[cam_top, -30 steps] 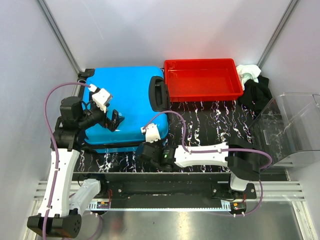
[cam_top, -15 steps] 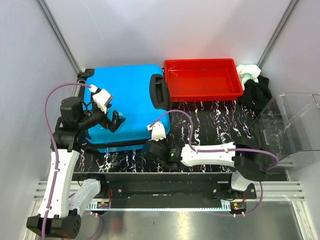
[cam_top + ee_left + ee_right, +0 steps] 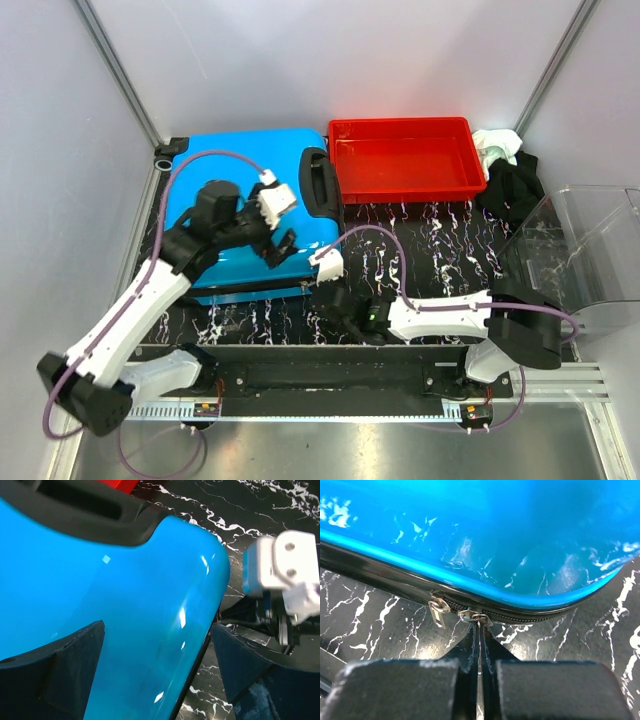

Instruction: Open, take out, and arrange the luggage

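Observation:
The blue luggage point(image 3: 235, 200) lies flat and closed at the back left, its black side handle point(image 3: 318, 185) facing the red tray. My left gripper point(image 3: 282, 247) hovers open over the lid near its near right corner. In the left wrist view the open fingers point(image 3: 60, 675) straddle the blue shell point(image 3: 125, 605), holding nothing. My right gripper point(image 3: 330, 290) is at the luggage's near right corner. In the right wrist view it point(image 3: 479, 632) is shut on a metal zipper pull point(image 3: 476, 617) on the black zipper line. A second zipper pull point(image 3: 438, 610) hangs just left of it.
A red tray point(image 3: 405, 185) stands right of the luggage at the back. Black and white cloths point(image 3: 505, 170) lie by its right end. A clear plastic bin point(image 3: 585, 255) stands at the far right. The right arm's white wrist camera point(image 3: 282, 570) shows beside the luggage corner.
My left arm has swung right across the lid to its near right part. My right gripper has barely moved at the luggage's near right corner.

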{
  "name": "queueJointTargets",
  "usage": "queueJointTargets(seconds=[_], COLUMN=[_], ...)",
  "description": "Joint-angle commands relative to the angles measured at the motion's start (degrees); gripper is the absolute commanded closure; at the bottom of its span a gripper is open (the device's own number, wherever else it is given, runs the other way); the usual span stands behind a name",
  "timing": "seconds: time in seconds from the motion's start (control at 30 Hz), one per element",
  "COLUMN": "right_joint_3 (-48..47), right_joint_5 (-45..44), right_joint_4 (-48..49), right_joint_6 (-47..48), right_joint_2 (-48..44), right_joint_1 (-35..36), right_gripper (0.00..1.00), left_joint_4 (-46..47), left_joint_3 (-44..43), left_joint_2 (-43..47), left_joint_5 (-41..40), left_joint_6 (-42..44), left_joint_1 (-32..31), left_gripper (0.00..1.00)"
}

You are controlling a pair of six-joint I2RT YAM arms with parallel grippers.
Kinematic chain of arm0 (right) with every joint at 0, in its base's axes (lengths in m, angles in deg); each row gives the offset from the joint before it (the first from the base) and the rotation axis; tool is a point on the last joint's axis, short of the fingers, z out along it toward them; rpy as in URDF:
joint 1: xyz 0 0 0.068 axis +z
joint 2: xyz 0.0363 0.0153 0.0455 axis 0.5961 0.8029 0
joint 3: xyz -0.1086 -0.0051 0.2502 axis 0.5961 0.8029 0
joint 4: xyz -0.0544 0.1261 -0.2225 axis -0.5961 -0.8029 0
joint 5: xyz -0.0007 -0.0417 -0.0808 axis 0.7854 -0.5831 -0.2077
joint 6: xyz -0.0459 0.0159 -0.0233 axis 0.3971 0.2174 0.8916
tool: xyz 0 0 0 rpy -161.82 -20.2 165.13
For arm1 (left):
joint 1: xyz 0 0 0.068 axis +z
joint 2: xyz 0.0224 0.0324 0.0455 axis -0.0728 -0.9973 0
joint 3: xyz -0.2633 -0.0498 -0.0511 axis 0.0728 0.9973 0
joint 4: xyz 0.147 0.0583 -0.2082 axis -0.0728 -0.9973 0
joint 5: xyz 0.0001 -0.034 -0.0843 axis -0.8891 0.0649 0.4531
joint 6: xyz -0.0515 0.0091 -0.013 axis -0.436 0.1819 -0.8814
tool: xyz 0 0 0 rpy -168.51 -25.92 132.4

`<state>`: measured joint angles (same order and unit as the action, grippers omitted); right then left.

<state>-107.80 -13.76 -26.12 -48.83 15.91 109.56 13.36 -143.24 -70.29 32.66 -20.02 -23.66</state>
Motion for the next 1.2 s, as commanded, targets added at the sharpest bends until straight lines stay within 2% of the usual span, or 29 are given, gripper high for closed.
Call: queueJointTargets(seconds=[0.0,0.07,0.27,0.37,0.4,0.47,0.5,0.57,0.6,0.7,0.77,0.8,1.0,1.17], right_joint_3=[6.18,7.86,7.69,7.78,7.78,7.17,6.9,6.64,6.55,5.76,5.5,5.5,5.58,5.41], right_joint_5=[-2.04,-1.16,-0.45,-1.5,-2.03,-3.78,-4.23,-4.58,-4.58,-4.67,-4.67,-4.85,-5.11,-4.85], right_joint_4=[15.28,20.54,21.54,21.81,21.63,19.97,19.44,19.17,19.08,18.47,18.03,17.94,17.41,17.24], right_joint_6=[5.25,6.65,9.39,9.65,9.39,8.77,8.42,8.07,7.98,7.54,7.19,7.01,6.84,6.05], right_joint_2=[-3.22,-3.13,-0.5,0.12,0.47,0.74,1.17,1.7,2.23,3.28,3.55,3.55,4.08,4.34], right_joint_1=[-1.87,-1.87,-1.87,-1.87,-1.87,-1.87,-1.87,-1.95,-1.95,-1.95,-1.95,-1.95,-2.22,-2.57], right_gripper=[1.0,1.0,1.0,1.0,1.0,1.0,1.0,1.0,1.0,1.0,1.0,1.0,1.0,1.0], left_joint_4=[2.99,2.56,1.76,0.8,0.54,-0.61,-1.13,-3.85,-5.25,-12.11,-14.75,-15.19,-16.43,-18.8], left_joint_3=[-7.6,-11.29,-21.92,-29.46,-31.15,-36.15,-37.92,-41.61,-46.24,-52.77,-53.14,-52.97,-52.0,-52.01], left_joint_2=[-7.19,-10.2,-19.87,-27.07,-28.48,-32.86,-34.28,-39.62,-41.83,-48.34,-49.84,-50.29,-52.75,-54.33], left_joint_5=[-11.29,-12.62,-13.32,-19.55,-22.7,-26.14,-29.64,-31.87,-35.36,-42.13,-44.69,-48.45,-59.55,-55.35], left_joint_6=[1.71,1.98,1.11,-8.01,-13.7,-18.48,-24.16,-26.93,-29.03,-32.9,-34.66,-36.41,-41.61,-43.72], left_joint_1=[-6.26,-8.89,-11.19,-11.19,-11.19,-11.45,-11.71,-12.68,-13.12,-14.35,-15.05,-15.4,-16.81,-17.08], left_gripper=[0.06,0.07,0.08,0.1,0.14,0.19,0.19,0.2,0.2,0.26,0.3,0.31,0.32,0.32])
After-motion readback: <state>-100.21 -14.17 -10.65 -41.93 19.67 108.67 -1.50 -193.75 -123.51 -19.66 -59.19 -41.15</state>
